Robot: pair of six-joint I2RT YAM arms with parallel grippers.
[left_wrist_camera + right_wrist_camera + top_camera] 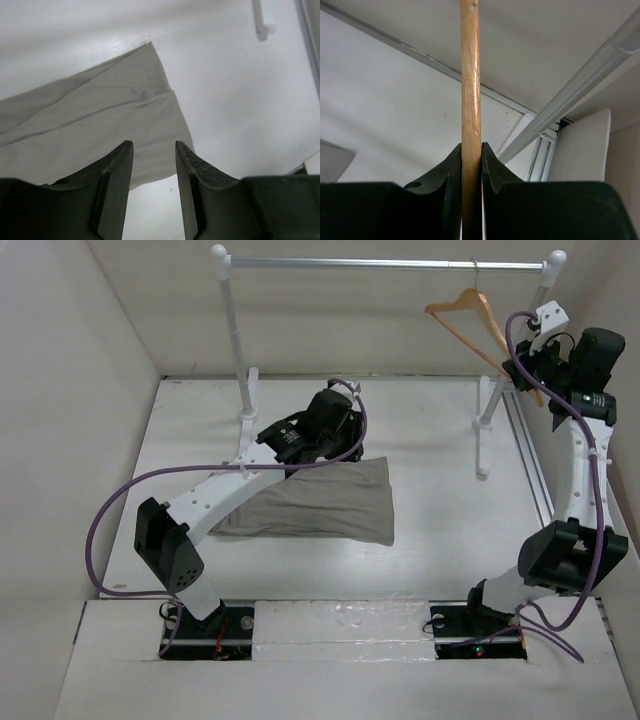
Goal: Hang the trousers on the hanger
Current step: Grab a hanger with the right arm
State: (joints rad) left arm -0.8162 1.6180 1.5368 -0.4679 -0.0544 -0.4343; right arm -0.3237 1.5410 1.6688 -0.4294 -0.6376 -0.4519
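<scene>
While the right gripper (471, 149) pinches a wooden bar of the hanger (470, 75), which hangs on the rail (390, 262), the left gripper (152, 147) hovers with jaws apart and empty over the trousers (100, 115) (folded flat on the table (440, 490)). Nothing is draped yet; lifting and threading the cloth are left, I judge.

Left arm (235, 488): stretched forward and low, wrist bent down; left gripper (152, 146) jaws parted. Right arm (578, 465): raised upright; right gripper (471, 148) jaws clamped on hanger (470, 60).
</scene>
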